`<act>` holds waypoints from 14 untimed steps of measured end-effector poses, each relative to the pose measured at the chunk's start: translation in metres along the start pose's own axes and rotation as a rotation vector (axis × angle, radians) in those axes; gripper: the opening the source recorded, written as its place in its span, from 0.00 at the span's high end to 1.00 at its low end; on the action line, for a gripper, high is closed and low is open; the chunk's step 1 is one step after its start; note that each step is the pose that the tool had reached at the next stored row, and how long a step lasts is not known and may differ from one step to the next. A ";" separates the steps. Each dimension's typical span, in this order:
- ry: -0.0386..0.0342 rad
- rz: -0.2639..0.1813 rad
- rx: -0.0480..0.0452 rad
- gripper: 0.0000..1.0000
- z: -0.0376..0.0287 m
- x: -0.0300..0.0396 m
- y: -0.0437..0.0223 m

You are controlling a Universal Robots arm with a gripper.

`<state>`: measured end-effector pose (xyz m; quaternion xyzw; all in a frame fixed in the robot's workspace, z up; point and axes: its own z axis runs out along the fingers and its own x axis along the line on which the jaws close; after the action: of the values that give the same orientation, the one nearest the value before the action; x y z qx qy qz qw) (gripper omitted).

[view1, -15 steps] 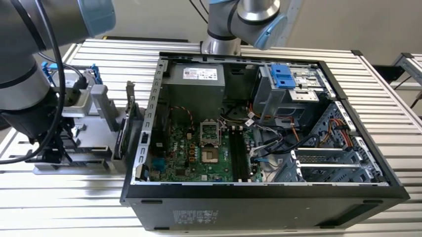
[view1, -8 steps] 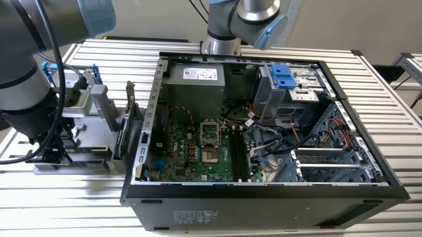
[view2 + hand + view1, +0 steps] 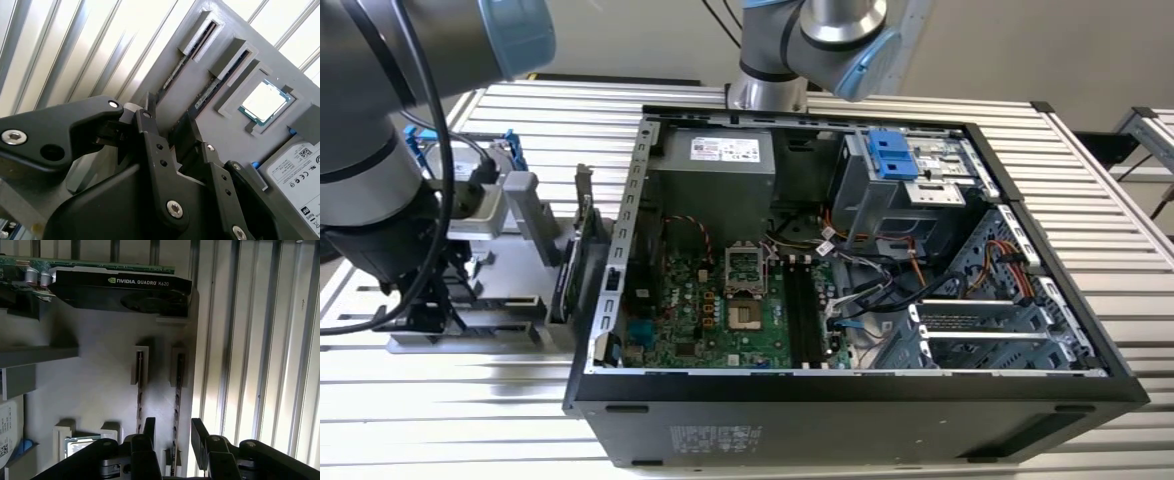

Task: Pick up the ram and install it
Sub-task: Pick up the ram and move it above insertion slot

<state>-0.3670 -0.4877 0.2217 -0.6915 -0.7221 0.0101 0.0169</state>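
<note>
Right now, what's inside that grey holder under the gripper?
The grey holder holds one ram stick edge-up in a slot between the fingers of the open gripper, a second stick alongside, and a processor chip. The slots cover each stick's lower part.

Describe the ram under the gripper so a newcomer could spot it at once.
On the grey holder carrying the graphics card and processor, two thin sticks stand on edge in parallel slots. The ram is the one farther from the processor, by the holder's edge, between the gripper's open jaws.
</note>
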 end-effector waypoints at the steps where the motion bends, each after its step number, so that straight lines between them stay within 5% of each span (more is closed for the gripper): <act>1: 0.0001 0.000 0.0011 0.00 0.0002 0.0000 0.0000; 14: 0.0007 0.000 0.0128 0.00 0.0096 -0.0006 -0.0003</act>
<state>-0.3676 -0.4882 0.2121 -0.6915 -0.7220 0.0144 0.0215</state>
